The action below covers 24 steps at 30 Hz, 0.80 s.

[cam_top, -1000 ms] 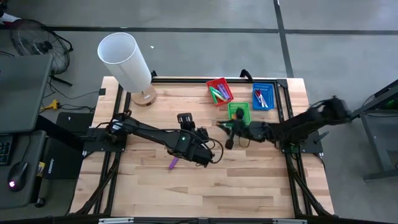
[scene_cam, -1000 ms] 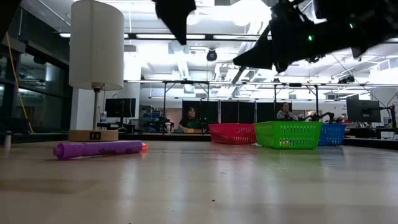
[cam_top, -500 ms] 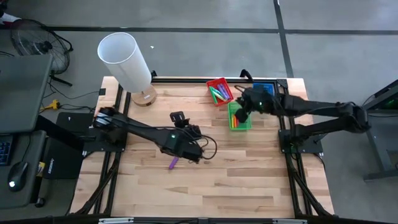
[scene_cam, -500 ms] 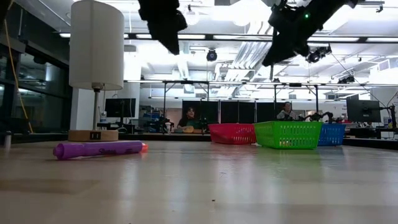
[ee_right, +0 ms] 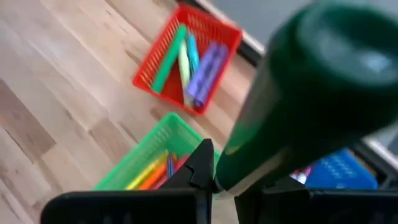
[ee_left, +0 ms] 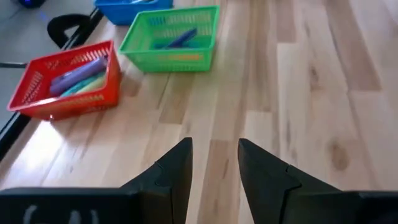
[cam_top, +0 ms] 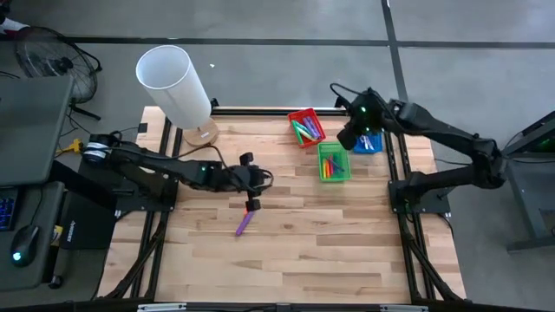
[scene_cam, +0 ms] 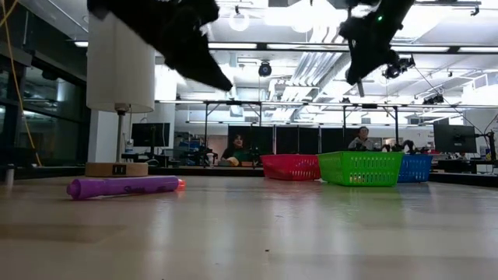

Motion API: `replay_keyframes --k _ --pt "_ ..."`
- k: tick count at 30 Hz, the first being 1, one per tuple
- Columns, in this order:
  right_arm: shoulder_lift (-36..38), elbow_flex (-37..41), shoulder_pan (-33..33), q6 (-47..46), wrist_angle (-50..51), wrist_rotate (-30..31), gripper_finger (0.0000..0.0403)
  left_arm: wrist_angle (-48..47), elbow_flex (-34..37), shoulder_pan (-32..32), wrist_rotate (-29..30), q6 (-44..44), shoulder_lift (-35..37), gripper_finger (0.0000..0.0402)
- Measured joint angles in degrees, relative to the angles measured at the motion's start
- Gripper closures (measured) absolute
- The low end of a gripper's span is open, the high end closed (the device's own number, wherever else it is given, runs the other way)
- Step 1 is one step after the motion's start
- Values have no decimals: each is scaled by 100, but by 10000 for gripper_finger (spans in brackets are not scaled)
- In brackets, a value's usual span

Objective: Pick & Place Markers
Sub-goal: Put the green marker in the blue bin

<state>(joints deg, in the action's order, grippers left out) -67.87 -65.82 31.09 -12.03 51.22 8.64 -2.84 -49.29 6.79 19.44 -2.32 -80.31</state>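
The right gripper (ee_right: 227, 180) is clamped on a dark green marker (ee_right: 298, 93), raised above the blue tray (cam_top: 368, 139) at the desk's far right. The left gripper (ee_left: 214, 165) hangs partly open and empty over mid-desk, a purple marker (cam_top: 244, 224) lying just nearer. Three trays: red (cam_top: 305, 126) holds perhaps four markers, green (cam_top: 333, 161) several.

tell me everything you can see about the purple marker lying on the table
The purple marker is a thin, plastic-looking pen with a slightly wider cap end, faint lettering along its barrel and an orange-red tip. It lies flat on the bare wooden table, alone, well away from the trays. Nothing touches it: the left gripper hangs just above and beside it, jaws apart and empty.
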Motion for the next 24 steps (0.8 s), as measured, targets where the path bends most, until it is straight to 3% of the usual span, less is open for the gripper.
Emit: replay_keyframes --k 5,10,17,24 --pt "-897 -537 686 145 816 -508 379 1127 769 -422 -847 184 124 277" --pt "-1880 -1290 1334 349 1781 -584 379 1950 1187 -646 -1480 211 122 277" --pt "-2983 -2268 2070 539 2886 -520 379 2034 1343 -643 -1745 211 122 277" --pt "-3612 -2331 2479 652 3235 -460 379 2028 1347 -640 -2204 211 122 277"
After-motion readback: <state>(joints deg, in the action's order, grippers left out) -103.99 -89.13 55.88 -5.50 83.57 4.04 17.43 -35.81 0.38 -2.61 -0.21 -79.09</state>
